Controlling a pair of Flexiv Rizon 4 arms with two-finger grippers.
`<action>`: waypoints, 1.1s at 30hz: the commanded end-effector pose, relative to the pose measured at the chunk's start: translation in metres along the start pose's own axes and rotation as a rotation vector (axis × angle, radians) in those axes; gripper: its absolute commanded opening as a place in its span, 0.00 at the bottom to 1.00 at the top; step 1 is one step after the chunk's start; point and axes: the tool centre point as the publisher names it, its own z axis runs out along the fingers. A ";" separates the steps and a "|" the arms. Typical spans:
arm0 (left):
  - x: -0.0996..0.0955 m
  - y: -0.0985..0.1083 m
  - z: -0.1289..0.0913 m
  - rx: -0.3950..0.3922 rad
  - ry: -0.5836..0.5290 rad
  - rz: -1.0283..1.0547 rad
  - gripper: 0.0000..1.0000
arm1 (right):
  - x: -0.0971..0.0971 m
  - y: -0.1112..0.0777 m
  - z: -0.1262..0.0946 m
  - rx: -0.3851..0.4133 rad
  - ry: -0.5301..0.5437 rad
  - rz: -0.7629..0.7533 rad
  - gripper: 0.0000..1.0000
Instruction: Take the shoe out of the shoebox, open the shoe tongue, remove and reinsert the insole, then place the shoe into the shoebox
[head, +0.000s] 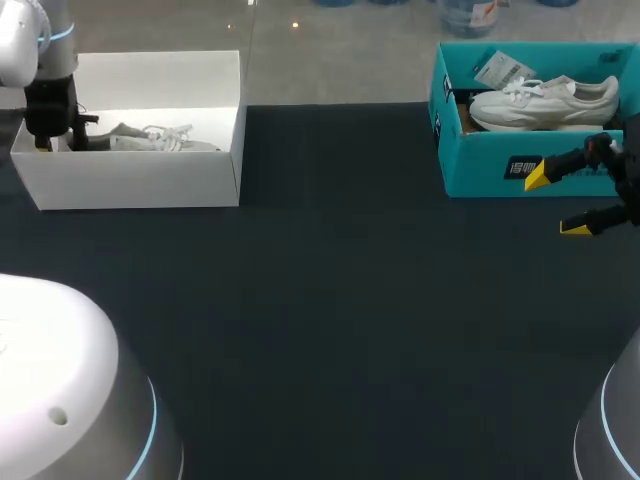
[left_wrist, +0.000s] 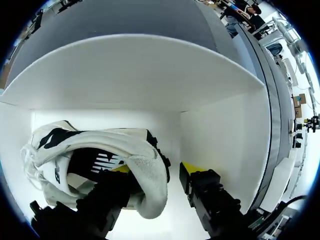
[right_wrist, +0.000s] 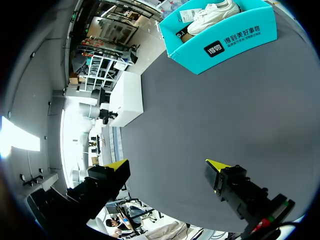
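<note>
Since the shoe (left_wrist: 135, 150) lies inside the shoebox (head: 140, 180), every step is completed; left jaws are opened astride its heel, right jaws opened well apart.

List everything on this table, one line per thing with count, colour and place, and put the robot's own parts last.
white shoebox: one, white, table's far left, open on top.
shoe: one, white with black, inside the white shoebox.
teal shoebox: one, teal, table's far right, open on top.
second shoe: one, white, lying in the teal shoebox.
paper tag: one, white, in the teal shoebox behind the second shoe.
table: one, dark grey.
left hand: one, black with yellow tips, down in the white shoebox, open, fingers astride the shoe's heel.
right hand: one, black with yellow tips, open, in front of the teal shoebox.
</note>
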 end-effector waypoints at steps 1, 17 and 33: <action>-0.001 -0.004 -0.027 -0.001 -0.012 -0.009 1.00 | 0.000 -0.001 0.000 -0.001 -0.004 0.001 1.00; -0.019 -0.012 -0.145 -0.026 -0.121 -0.151 1.00 | 0.000 -0.001 0.000 -0.001 -0.004 0.001 1.00; -0.009 -0.032 -0.208 0.013 -0.158 -0.226 1.00 | -0.029 0.034 -0.043 -0.002 -0.266 -0.008 1.00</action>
